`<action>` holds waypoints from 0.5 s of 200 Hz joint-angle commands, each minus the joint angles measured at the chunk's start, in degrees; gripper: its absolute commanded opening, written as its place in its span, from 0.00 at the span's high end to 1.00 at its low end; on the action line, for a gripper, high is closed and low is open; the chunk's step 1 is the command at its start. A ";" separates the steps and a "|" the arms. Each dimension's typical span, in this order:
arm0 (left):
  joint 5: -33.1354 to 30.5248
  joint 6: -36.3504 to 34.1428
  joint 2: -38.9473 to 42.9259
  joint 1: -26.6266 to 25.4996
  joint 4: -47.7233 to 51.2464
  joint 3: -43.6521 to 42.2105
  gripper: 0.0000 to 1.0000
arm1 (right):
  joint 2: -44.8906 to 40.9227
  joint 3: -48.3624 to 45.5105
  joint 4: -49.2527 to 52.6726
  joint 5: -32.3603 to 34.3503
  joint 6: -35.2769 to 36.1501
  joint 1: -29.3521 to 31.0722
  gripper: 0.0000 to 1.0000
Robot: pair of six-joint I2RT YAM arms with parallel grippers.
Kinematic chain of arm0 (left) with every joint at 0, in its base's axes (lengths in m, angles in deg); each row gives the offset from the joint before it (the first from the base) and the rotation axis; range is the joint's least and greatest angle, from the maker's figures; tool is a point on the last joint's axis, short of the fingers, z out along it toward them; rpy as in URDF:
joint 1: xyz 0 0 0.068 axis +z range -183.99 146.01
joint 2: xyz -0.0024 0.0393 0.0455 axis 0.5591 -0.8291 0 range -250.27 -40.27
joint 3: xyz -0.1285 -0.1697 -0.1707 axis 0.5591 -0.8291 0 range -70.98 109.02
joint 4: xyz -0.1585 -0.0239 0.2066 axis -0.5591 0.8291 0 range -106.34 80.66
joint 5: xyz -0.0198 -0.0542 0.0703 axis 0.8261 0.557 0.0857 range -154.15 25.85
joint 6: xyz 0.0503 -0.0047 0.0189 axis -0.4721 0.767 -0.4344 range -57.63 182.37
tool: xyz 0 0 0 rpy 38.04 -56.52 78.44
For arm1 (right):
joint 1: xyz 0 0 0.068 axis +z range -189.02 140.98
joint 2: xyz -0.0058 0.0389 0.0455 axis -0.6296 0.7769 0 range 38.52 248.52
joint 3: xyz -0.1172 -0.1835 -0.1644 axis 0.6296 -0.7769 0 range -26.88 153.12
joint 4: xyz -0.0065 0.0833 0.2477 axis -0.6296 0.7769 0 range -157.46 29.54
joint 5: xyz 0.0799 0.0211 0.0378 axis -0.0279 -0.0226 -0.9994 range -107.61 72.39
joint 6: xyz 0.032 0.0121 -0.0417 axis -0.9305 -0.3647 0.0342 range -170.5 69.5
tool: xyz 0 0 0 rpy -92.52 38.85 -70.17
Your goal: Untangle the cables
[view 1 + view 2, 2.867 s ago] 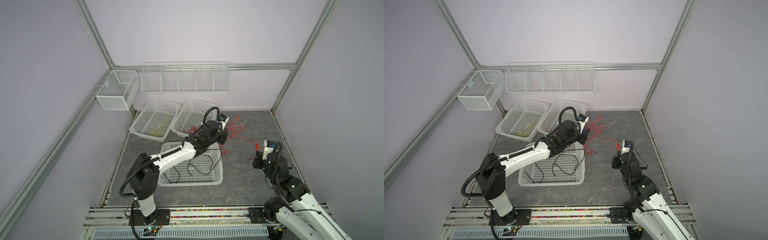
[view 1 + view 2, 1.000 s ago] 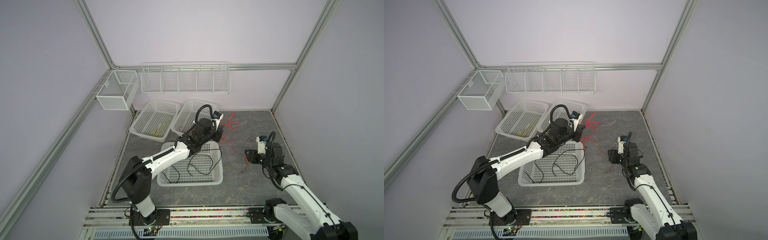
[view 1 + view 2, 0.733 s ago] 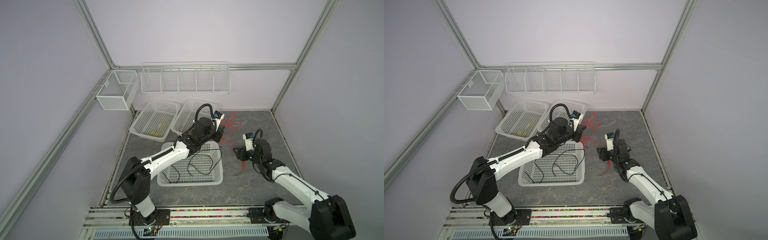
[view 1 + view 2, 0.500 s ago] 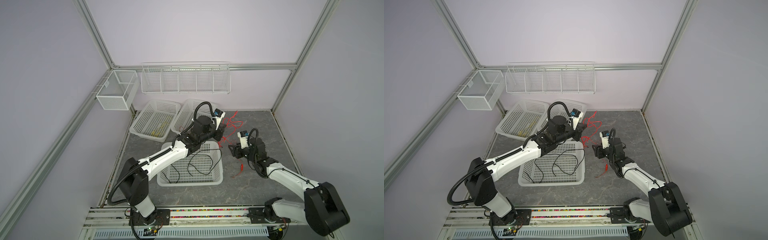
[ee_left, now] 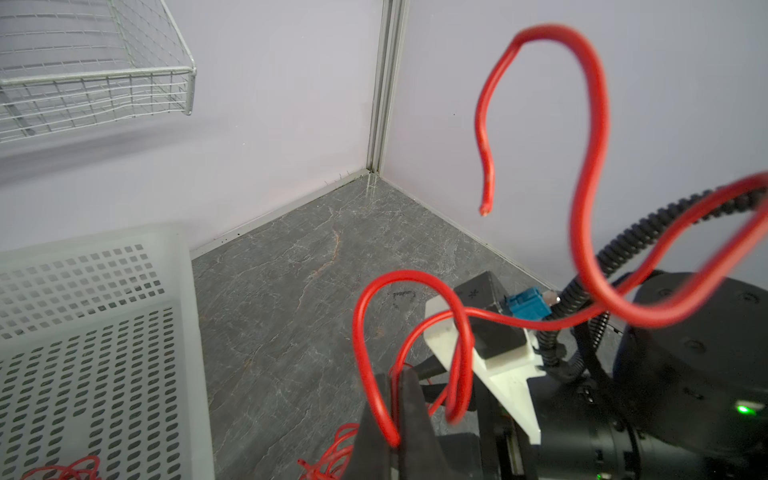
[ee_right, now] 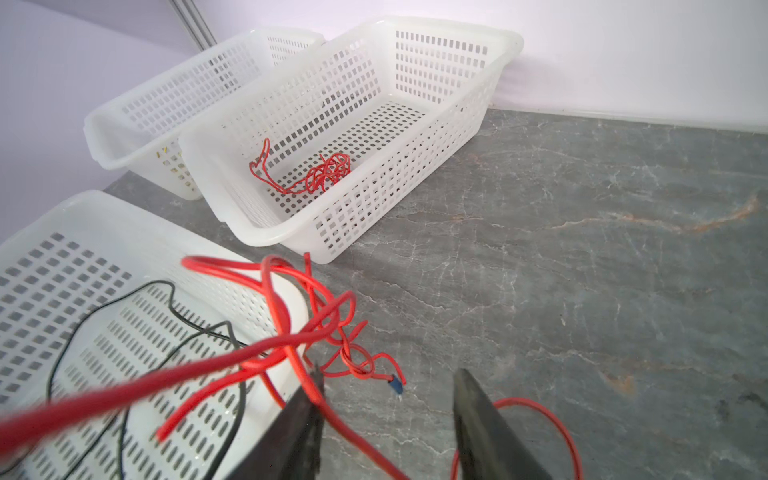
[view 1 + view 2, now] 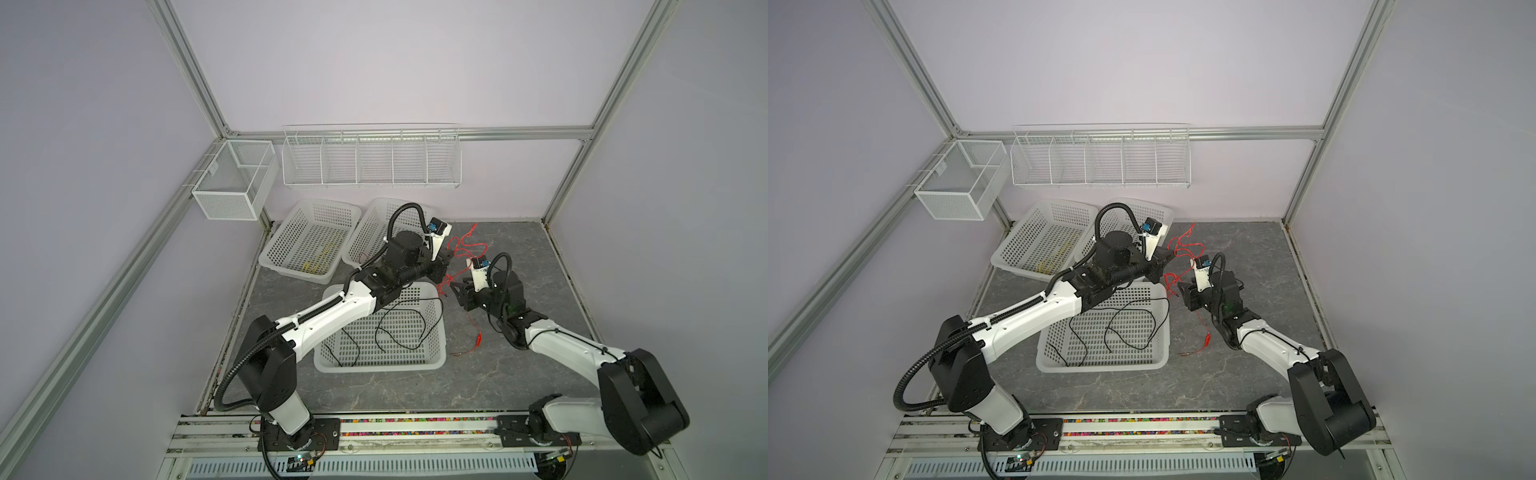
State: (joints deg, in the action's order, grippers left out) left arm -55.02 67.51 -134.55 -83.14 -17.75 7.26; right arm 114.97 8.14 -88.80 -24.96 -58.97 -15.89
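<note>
Over the floor (image 7: 519, 249), left jaws pinch red cable (image 5: 594, 124); right jaws apart.

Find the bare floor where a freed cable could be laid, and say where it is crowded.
Free: the floor in the back right corner, beyond the red cables, and the front strip between the near basket and the rail. Crowded: between the left pincer and right pincer, where red cables hang tangled, and right of the near basket, where one trails.
</note>
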 commanded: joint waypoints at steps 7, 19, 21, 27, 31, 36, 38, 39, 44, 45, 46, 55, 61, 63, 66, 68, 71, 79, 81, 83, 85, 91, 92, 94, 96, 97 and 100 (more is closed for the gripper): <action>1.33 1.17 1.59 -0.08 -0.94 2.90 1.00 | 1.85 1.63 -1.60 -0.67 0.84 0.38 0.64; 1.44 1.27 1.84 -0.07 -1.09 2.84 1.00 | 2.25 1.67 -1.85 -0.45 0.66 0.43 0.73; 1.36 1.27 1.85 -0.07 -1.06 2.79 1.00 | 2.25 1.59 -1.86 -0.40 0.72 0.44 0.74; 1.19 1.19 1.89 -0.09 -1.17 2.74 1.00 | 2.22 1.54 -1.86 -0.23 0.48 0.49 0.78; 0.96 1.18 1.89 -0.07 -1.10 2.69 1.00 | 2.14 1.47 -1.87 -0.16 0.42 0.46 0.81; 0.62 1.06 1.88 -0.09 -1.05 2.62 1.00 | 1.85 1.38 -1.82 -0.08 0.30 0.43 0.83; 0.41 0.97 1.90 -0.10 -1.01 2.60 1.00 | 1.82 1.32 -1.78 -0.04 0.23 0.47 0.83; 0.30 0.95 1.90 -0.09 -0.99 2.52 1.00 | 1.75 1.30 -1.73 0.01 0.26 0.49 0.83; -0.21 0.79 1.91 -0.08 -0.96 2.49 1.00 | 1.30 1.06 -1.61 0.09 0.08 0.45 0.85; -0.41 0.77 1.91 -0.07 -0.96 2.47 1.00 | 1.19 1.04 -1.60 0.12 0.06 0.44 0.85; -0.55 0.75 1.91 -0.07 -0.87 2.46 1.00 | 1.04 1.02 -1.56 0.13 0.04 0.47 0.86; -1.88 0.57 1.83 -0.01 -0.66 2.31 1.00 | -0.04 0.64 -0.95 0.21 -0.05 0.49 0.88; -2.80 0.48 1.71 0.01 -0.48 2.27 1.00 | -0.88 0.39 -0.44 0.36 -0.06 0.59 0.89; -3.24 0.44 1.73 0.01 -0.40 2.25 1.00 | -1.28 0.22 -0.21 0.42 -0.12 0.55 0.89; -3.78 0.40 1.65 -0.03 -0.23 2.27 1.00 | -1.79 0.08 0.12 0.60 -0.14 0.52 0.89; -4.21 0.35 1.60 -0.04 -0.19 2.25 1.00 | -2.12 -0.10 0.35 0.72 -0.19 0.58 0.89; -4.81 0.26 1.52 0.01 -0.04 2.27 1.00 | -2.71 -0.17 0.77 0.90 -0.18 0.57 0.90; -6.62 0.21 1.27 -0.05 0.33 2.27 1.00 | -4.36 -0.68 2.12 1.39 -0.15 0.55 0.91; -6.82 0.21 1.20 -0.04 0.41 2.25 1.00 | -4.72 -0.77 2.47 1.56 -0.12 0.58 0.91; -7.38 0.21 1.14 0.00 0.55 2.27 1.00 | -5.16 -0.93 2.92 1.73 -0.07 0.55 0.92; -7.88 0.21 1.01 0.01 0.60 2.27 1.00 | -5.58 -1.01 3.31 1.77 -0.04 0.58 0.92; -9.52 0.29 0.81 0.01 0.92 2.26 1.00 | -7.13 -1.44 4.43 2.19 0.16 0.53 0.93; -9.76 0.29 0.70 0.01 0.95 2.26 1.00 | -7.33 -1.49 4.58 2.27 0.18 0.56 0.93; -10.27 0.30 0.68 0.01 1.07 2.27 1.00 | -7.84 -1.62 4.91 2.33 0.27 0.59 0.93; -10.93 0.30 0.57 0.01 1.13 2.23 1.00 | -8.32 -1.80 5.28 2.41 0.35 0.59 0.93; -11.26 0.30 0.49 0.01 1.18 2.25 1.00 | -8.50 -1.89 5.45 2.46 0.41 0.59 0.93; -12.24 0.37 0.27 -0.01 1.37 2.30 1.00 | -9.31 -2.22 5.95 2.60 0.53 0.59 0.93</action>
State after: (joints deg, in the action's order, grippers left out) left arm -60.03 67.89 -134.47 -83.14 -17.59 7.35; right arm 111.51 7.97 -86.53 -24.11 -59.26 -15.60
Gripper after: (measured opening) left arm 0.047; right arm 0.077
